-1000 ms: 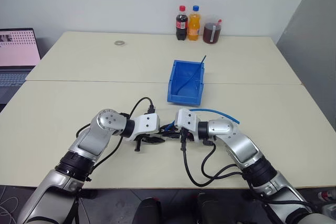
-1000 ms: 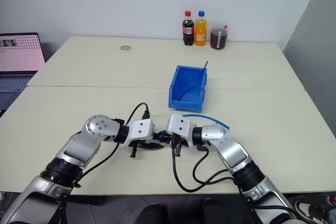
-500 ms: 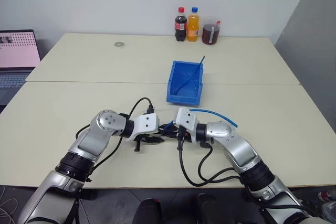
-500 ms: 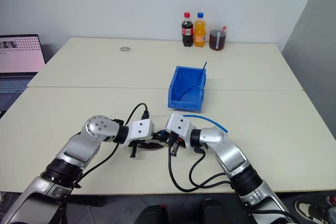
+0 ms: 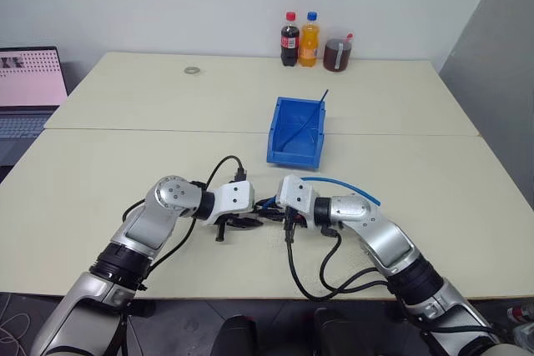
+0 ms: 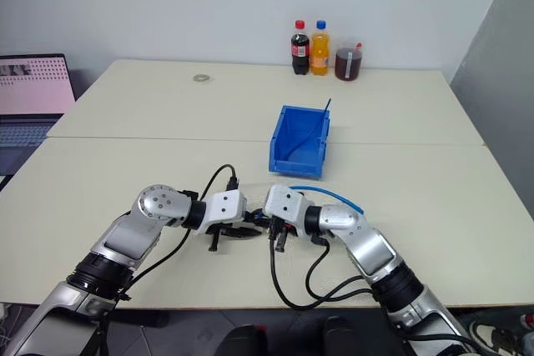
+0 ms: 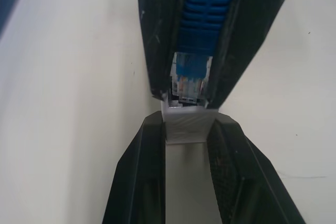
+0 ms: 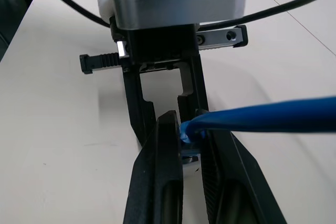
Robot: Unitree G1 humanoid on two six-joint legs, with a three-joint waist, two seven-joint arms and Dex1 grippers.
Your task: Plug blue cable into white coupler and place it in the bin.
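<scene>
My two grippers meet tip to tip low over the table's front middle. The left gripper [image 5: 253, 223] is shut on the white coupler [image 7: 186, 129], a small white block between its black fingers [image 7: 140, 182]. The right gripper [image 5: 270, 213] is shut on the blue cable [image 5: 346, 182] at its ribbed blue boot [image 7: 206, 19]. The clear plug [image 7: 190, 80] touches the coupler's end, and most of the plug shows outside it. From the right gripper [image 8: 190, 145] the cable [image 8: 262, 119] arcs back over the right forearm. The blue bin [image 5: 293, 157] stands just beyond the grippers, with a darker blue cable inside.
Two bottles [image 5: 289, 37] and a jar of dark liquid [image 5: 336, 54] stand at the table's far edge. A laptop [image 5: 29, 89] sits at the far left, and a small ring [image 5: 193, 69] lies at the far left-centre. Black arm cables [image 5: 309, 277] loop near the front edge.
Both grippers stay tip to tip in the same spot. The right wrist has rolled slightly.
</scene>
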